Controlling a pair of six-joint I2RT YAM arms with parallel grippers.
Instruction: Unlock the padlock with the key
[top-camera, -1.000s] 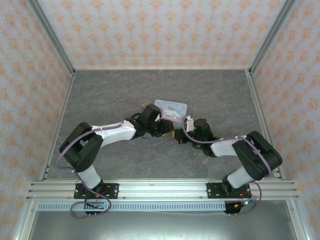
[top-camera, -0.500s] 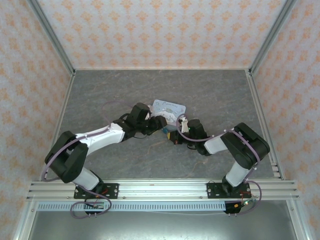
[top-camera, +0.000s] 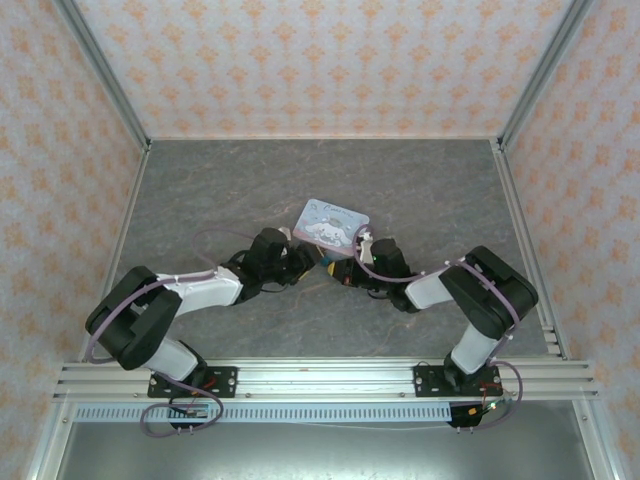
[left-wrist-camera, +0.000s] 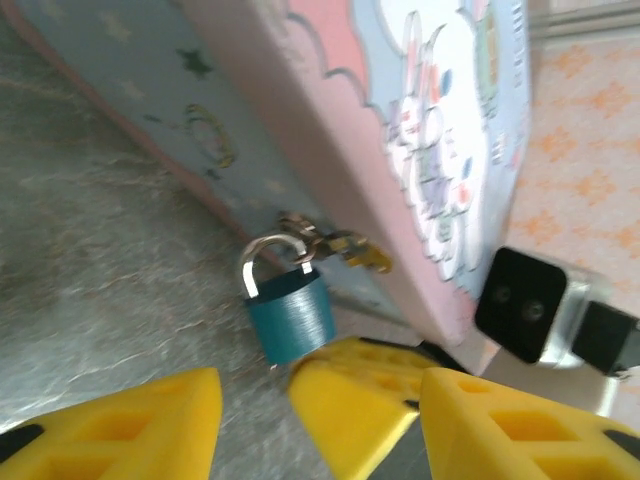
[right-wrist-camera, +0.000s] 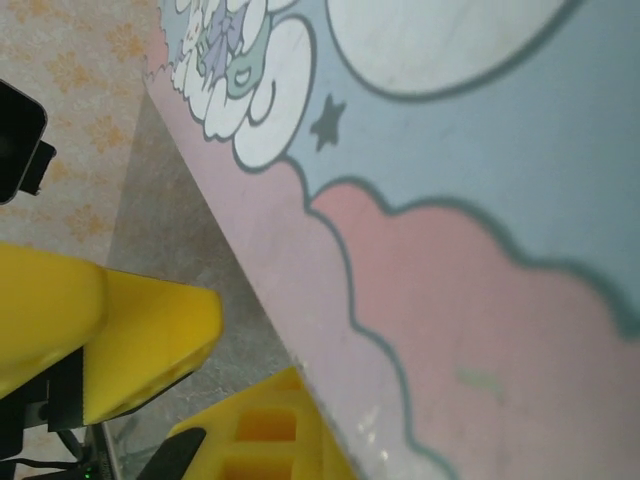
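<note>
Grey stone-patterned tabletop (top-camera: 200, 190), enclosed by orange-patterned walls (top-camera: 320, 60), carries one loose item at its centre: a pastel cartoon-printed rectangular tin (top-camera: 338, 218). The small dark-blue metal padlock (left-wrist-camera: 292, 322) hangs by its thin silver shackle (left-wrist-camera: 258, 262) from a brassy hasp (left-wrist-camera: 350, 250) on the tin's side wall, body downward, near the tabletop.

Gripper state. The left gripper (top-camera: 312, 262) has its yellow fingers (left-wrist-camera: 110, 425) apart, just short of the padlock and clamped on nothing. The right gripper (top-camera: 345, 268) has its fingers together, close to the tin's near edge. Whether the key is pinched between them cannot be told; it is too small to make out.

Hazards.
1. The tin is unrestrained. A push from either gripper would likely slide or turn it and carry the padlock off line.
2. The padlock pivots freely on its shackle. Contact without a hold on the body would probably swing it aside.
3. Both grippers converge on one spot, very near each other. A finger collision is the main risk, and a knock could dislodge a thin key.
4. The keyway cannot be made out, so the approach angle is uncertain.

Clearances. Open tabletop lies on every side of the tin, and the walls are well apart from it. The tight zone lies between the tin's near edge and the two grippers. Toward the aluminium rail (top-camera: 320, 378) there is room to withdraw.
</note>
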